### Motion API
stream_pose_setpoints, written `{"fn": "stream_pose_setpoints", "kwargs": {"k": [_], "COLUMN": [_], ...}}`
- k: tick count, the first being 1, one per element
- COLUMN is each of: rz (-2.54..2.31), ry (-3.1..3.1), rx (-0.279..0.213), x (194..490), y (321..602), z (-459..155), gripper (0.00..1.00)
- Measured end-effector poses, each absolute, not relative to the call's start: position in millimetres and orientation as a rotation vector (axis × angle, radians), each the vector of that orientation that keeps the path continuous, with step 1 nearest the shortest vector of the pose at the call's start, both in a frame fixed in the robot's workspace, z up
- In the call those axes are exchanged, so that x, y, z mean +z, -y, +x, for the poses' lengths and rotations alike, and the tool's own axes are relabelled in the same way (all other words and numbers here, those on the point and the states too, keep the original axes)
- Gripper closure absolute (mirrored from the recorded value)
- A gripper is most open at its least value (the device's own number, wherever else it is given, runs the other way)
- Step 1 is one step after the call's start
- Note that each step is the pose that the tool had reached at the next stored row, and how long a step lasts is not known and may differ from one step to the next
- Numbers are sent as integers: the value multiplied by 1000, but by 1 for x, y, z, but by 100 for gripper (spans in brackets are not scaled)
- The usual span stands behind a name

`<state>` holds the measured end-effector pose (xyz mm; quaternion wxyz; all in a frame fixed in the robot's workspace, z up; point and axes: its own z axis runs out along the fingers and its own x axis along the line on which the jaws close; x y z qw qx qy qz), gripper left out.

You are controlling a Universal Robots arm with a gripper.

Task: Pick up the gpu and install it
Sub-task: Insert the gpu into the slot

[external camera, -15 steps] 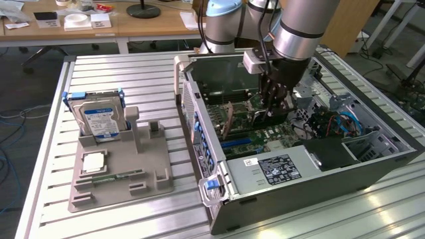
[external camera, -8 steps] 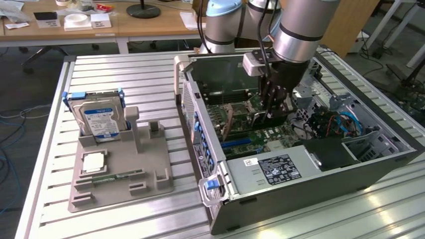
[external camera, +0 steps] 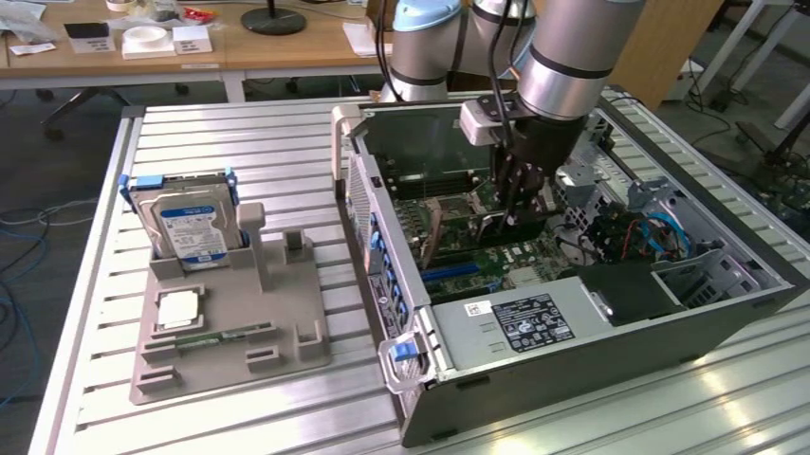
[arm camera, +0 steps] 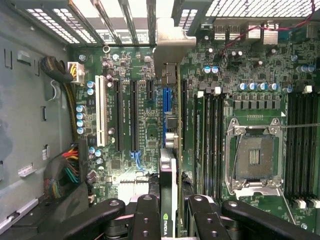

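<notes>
Fingers (arm camera: 147, 215) of the gripper (arm camera: 170, 207) are gripping the gpu (arm camera: 168, 167) edge-on, jaws partly closed, in line with the blue slot (arm camera: 166, 107) inside the case (external camera: 608, 370), which is lying at three o'clock from the hard drive (external camera: 190, 223).

On the edge of the gpu (arm camera: 167, 172) stands the word NVIDIA beside its green logo.

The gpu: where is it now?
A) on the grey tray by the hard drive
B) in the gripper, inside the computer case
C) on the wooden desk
B: the gripper holds the gpu on edge over the motherboard inside the open computer case.
</notes>
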<state>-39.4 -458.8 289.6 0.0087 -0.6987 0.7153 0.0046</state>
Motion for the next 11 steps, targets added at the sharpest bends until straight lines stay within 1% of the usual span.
{"fn": "stream_pose_setpoints", "kwargs": {"k": [11], "rz": [-2182], "ry": [-2236], "rx": [14], "x": [290], "y": [458], "z": [-44], "gripper": [73]}}
